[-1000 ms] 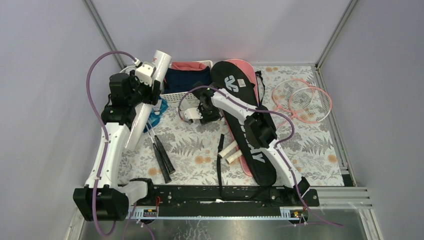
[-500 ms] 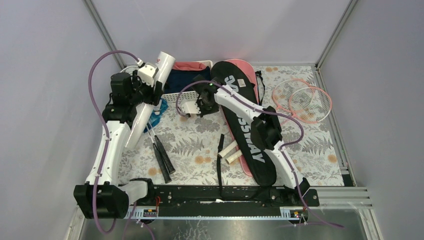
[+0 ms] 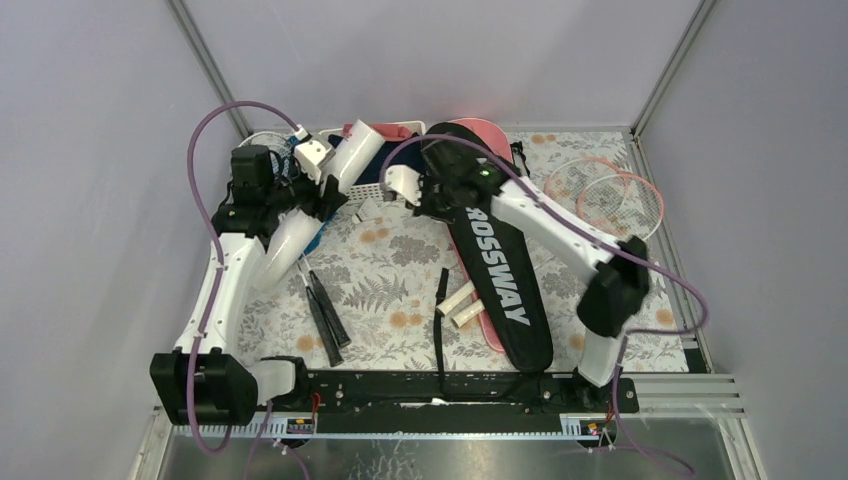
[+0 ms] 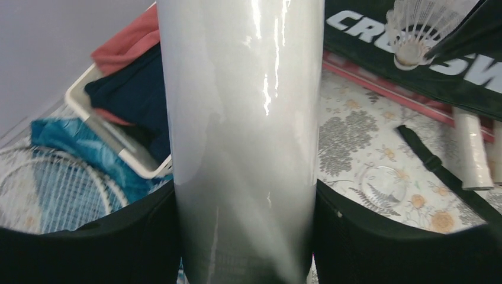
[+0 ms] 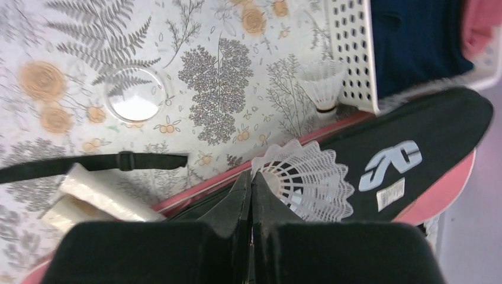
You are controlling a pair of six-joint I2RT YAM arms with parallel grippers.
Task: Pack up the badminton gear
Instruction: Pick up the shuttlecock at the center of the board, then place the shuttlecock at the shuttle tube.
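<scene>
Well, starting far left of the basket (image 3: 372, 190): our L gripper (image 3: 320, 195) is clamped round the white tube (image 3: 285, 240), fingers (image 4: 118, 236) spread wide and pressed on both its sides. The tube is off the table and tilted, upper end over the basket's left part, lower end out left & nearer us. Under it, left of the basket, we see a blue cloth (image 4: 65, 139) and a strung racket head (image 4: 53, 189).

Nearer us than the basket, two black-handled rackets (image 3: 328, 315) lie side by side on the flowered table (image 3: 390, 260). The basket itself holds navy and red clothes (image 3: 385, 135). At its near right corner a loose shuttlecock (image 5: 322, 83) lies against or just beside the wall; we can't tell which. A clear round lid (image 5: 133, 97) lies nearer us than that.

Right of the basket, the R gripper (image 5: 251, 184) has its fingers pressed together, pinching the feather edge of a second shuttlecock (image 5: 308, 177), which hangs in the air above the black bag (image 3: 500, 270). The black bag lies lengthwise just right of the basket, on top of the pink bag (image 3: 483, 124). By the bags' near-left edge we see a black strap (image 3: 440, 320) and two white handles (image 3: 460, 300). Far right of the basket, well apart, lie two pink rackets (image 3: 605, 200) w/ heads overlapping.
</scene>
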